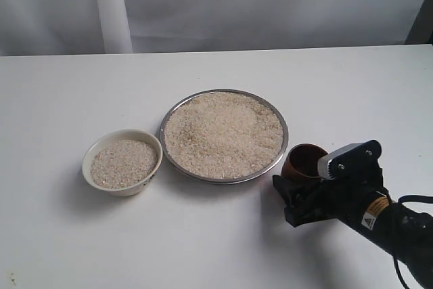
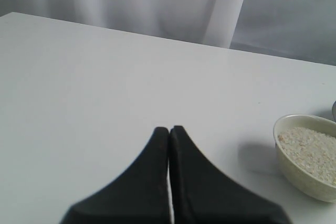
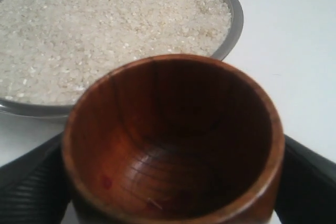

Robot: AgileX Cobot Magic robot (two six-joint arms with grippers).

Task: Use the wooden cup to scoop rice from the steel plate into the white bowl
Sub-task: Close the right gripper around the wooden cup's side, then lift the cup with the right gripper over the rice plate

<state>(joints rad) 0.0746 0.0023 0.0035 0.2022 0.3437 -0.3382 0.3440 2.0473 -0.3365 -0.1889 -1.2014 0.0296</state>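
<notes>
Any spill would scatter over the bare white bench (image 1: 216,255). The steel plate (image 1: 286,141) is heaped to its rim with rice (image 1: 223,133), so a steep or hurried scoop could push grains over the edge or shove the plate. The white bowl (image 1: 135,187), just beside the plate, is already well filled and could overflow. The wooden cup (image 1: 302,162) stands empty on the plate's other side. The right jaws are spread around it, unclamped, so an off-centre squeeze could topple it. The left jaws are pressed shut, beyond the bowl.
</notes>
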